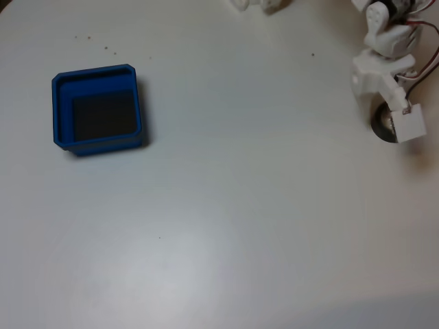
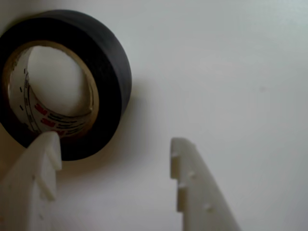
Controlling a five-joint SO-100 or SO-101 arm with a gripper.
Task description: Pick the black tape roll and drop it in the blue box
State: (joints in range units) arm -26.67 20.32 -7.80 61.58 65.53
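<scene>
Soft even light, slight blur

One black tape roll (image 2: 103, 72), one blue box (image 1: 97, 77) (low-walled), one arm (image 1: 387, 48).

Small red "3M" logos, printed repeatedly with tiny unreadable dark lettering beside them, run around the pale inner core of the black tape roll (image 2: 109, 72) in the wrist view. No other readable text appears anywhere.

Plain white tabletop (image 1: 226, 205), soft glare
</scene>
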